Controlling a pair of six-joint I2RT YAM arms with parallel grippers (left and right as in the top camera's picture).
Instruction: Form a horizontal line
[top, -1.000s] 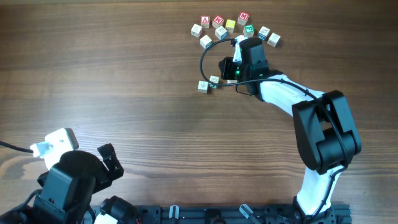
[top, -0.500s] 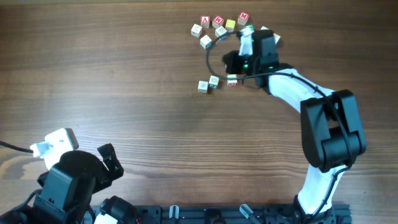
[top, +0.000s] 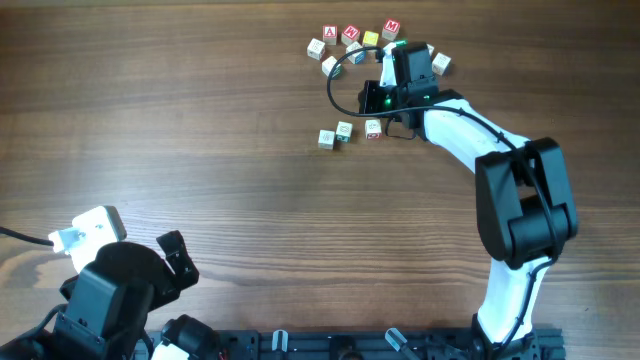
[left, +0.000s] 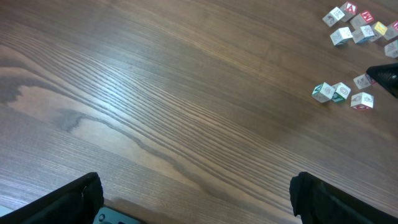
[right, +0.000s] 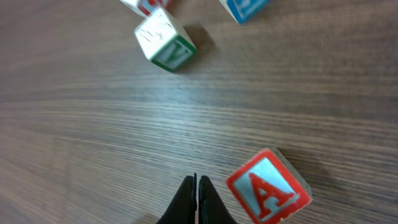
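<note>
Right pincer (right: 197, 184) clenched empty beside red A cube (right: 268, 188), scattered cubes (top: 331, 67) near horizontal line (top: 344, 131), left pincer (left: 196, 186) spread wide

Looking at surface (left: 155, 93): brown wood grain, smooth, soft sheen under light. On horizontal line (top: 344, 131): pale wood cubes, matt. Loose A cube (right: 268, 186): wood, glossy red-and-blue print. On right pincer (right: 197, 199): black, matt, plastic-looking. On right arm (top: 460, 127): white shell, smooth, slightly glossy.
</note>
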